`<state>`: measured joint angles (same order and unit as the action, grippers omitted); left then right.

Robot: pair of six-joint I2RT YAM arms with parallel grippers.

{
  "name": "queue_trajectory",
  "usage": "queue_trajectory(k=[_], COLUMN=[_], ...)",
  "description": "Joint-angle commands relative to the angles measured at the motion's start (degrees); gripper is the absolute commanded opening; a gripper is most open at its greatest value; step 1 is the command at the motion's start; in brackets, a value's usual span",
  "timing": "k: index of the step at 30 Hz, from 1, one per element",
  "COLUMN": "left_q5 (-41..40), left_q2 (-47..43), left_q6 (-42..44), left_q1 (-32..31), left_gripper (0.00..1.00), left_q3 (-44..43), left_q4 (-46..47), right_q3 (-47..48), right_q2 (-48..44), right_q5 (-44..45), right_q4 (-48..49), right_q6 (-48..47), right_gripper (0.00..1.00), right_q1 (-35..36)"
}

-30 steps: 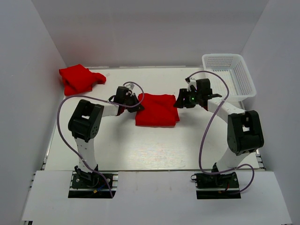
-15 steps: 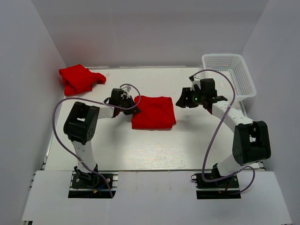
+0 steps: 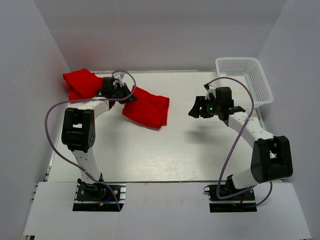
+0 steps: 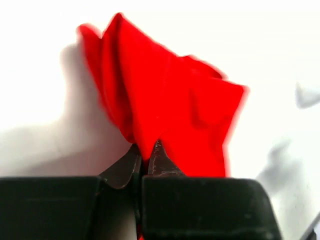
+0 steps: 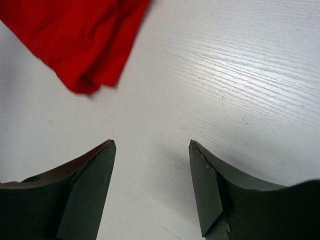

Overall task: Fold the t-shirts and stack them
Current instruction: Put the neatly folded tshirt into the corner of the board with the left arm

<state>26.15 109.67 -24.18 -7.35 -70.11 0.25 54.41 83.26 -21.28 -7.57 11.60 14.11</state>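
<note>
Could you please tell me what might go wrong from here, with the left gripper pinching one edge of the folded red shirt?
The left gripper is shut on only one edge of the folded t-shirt, which looks skewed and rumpled, so its folds may open or the cloth may slip out. The right gripper stands open and apart, giving no support. The other t-shirt lies right beside the left gripper and could get dragged.

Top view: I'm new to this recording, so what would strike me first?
A red shirt left of centre stands out, its edge pinched in the shut left fingers. A second red shirt lies crumpled in the far left corner. The right fingers hang open over bare table, with a white basket at the far right.
</note>
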Motion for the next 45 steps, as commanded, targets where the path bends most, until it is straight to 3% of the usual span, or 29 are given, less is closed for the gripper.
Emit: queue_trajectory(k=[1, 12, 18, 27, 36, 45], left_q5=[0.04, 2.5, 3.73, 6.37, 1.98, -11.81], left_q2=[-3.24, 8.26, 16.0, 19.26, 16.37, 8.03], left_q6=[4.58, 15.04, 15.57, 15.57, 12.32, 10.12], left_q1=[2.77, 9.82, 15.08, 20.0, 24.57, 28.44], left_gripper=[0.0, 0.0, 0.0, 0.0, 0.0, 0.0], left_q3=[-9.06, -36.57, -50.97, -61.19, -61.38, -46.81], left_q4=[-3.83, -19.49, -22.75, -23.72, -21.78, -15.46], right_q3=[-0.1, 1.75, 2.1, 2.45, 2.98, 2.45], right_q2=[-1.79, 1.54, 4.09, 7.34, 9.2, 10.69], right_q5=[0.27, -0.96, -2.19, -3.68, -6.93, -7.72], right_q4=[0.89, 1.6, 2.21, 3.18, 5.02, 5.99], right_q6=[0.27, -0.08, 0.09, 0.88, 2.29, 2.82], right_gripper=[0.67, 0.68, 0.68, 0.68, 0.68, 0.68], right_q1=[-0.22, -0.31, -0.22, -0.22, 0.04, 0.3])
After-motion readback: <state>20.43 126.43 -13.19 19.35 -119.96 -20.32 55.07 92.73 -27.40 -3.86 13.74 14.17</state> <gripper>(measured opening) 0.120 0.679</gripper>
